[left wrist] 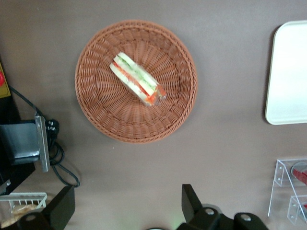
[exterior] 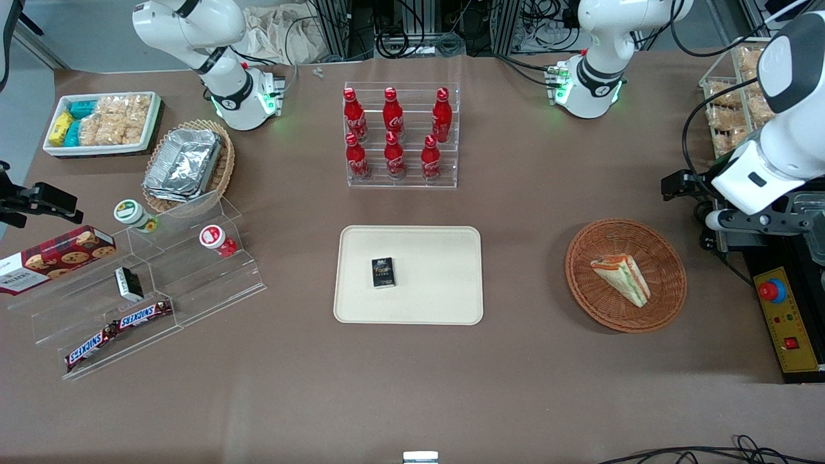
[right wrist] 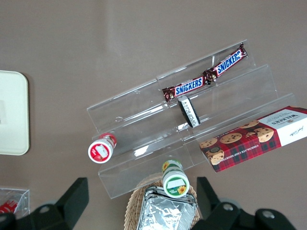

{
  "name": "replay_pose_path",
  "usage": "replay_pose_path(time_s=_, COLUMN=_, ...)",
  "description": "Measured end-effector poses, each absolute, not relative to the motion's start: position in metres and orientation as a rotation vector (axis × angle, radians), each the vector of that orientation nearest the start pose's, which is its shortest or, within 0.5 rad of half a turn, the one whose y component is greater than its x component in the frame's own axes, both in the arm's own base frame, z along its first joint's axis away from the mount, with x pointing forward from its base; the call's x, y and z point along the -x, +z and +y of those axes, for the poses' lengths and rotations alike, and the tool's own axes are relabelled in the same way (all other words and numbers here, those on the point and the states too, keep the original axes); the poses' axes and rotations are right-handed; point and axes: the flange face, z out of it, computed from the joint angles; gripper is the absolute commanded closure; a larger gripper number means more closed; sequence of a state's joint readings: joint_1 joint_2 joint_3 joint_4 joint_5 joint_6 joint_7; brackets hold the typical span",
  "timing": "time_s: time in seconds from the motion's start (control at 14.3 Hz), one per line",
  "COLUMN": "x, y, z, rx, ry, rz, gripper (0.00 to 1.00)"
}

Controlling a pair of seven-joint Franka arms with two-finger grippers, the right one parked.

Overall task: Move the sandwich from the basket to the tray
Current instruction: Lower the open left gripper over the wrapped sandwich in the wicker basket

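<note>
Front view first: the sandwich (exterior: 622, 278) lies in the basket (exterior: 583, 283), a wedge on its side with the striped filling edge showing, and nothing touches it. The basket sits on the brown table (exterior: 528, 374) toward the working arm's end, well apart from the tray (exterior: 445, 303), which rests near the middle of the table, closer to the front edge than the clear rack of red cola bottles (exterior: 401, 135). On the tray lies one small dark box (exterior: 383, 272), well clear of the rim. The left arm's gripper (exterior: 683, 187) hangs above the working arm's end of the table, beside the basket and farther from the camera than it, apart from the wicker.

Over to the left wrist view: we look straight down on the basket (left wrist: 96, 110), round and reddish-brown, with the sandwich (left wrist: 138, 85) lying near its middle, green and orange-red layers running along its length. A rounded corner of the tray (left wrist: 288, 96) shows well apart from the basket. The gripper (left wrist: 125, 208) is released, its two dark fingers (left wrist: 60, 206) spread wide with bare table between them, holding nothing.

Right wrist view: at the parked arm's end stands a clear stepped stand (right wrist: 192, 120) carrying Snickers bars (right wrist: 206, 76) and small jars, with a box of cookies (right wrist: 254, 139) beside it.
</note>
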State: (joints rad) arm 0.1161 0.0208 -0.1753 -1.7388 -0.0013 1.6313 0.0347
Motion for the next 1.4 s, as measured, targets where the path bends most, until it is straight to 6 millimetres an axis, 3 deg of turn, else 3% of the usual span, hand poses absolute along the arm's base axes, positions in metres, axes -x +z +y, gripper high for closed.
replay_pose_path(time_s=0.28, x=-0.559, y=0.533, z=-0.03, rx=3.136, ry=0.252, rz=0.139, gripper=0.0)
replay_pose_path(time_s=0.35, x=-0.562, y=0.53, z=-0.028, rx=3.135, ry=0.28, rz=0.086, gripper=0.0)
replay_pose_path(time_s=0.49, x=-0.568, y=0.518, z=-0.023, rx=3.097, ry=0.287, rz=-0.21, gripper=0.0)
replay_pose_path(time_s=0.7, x=-0.577, y=0.471, z=-0.022, rx=3.047, ry=0.15, rz=-0.566, gripper=0.0)
replay_pose_path(time_s=0.98, x=-0.566, y=0.395, z=-0.009, rx=2.997, ry=0.061, rz=-0.849, gripper=0.0)
replay_pose_path(time_s=1.4, x=-0.56, y=0.34, z=-0.005, rx=2.914, ry=0.028, rz=-1.149, gripper=0.0)
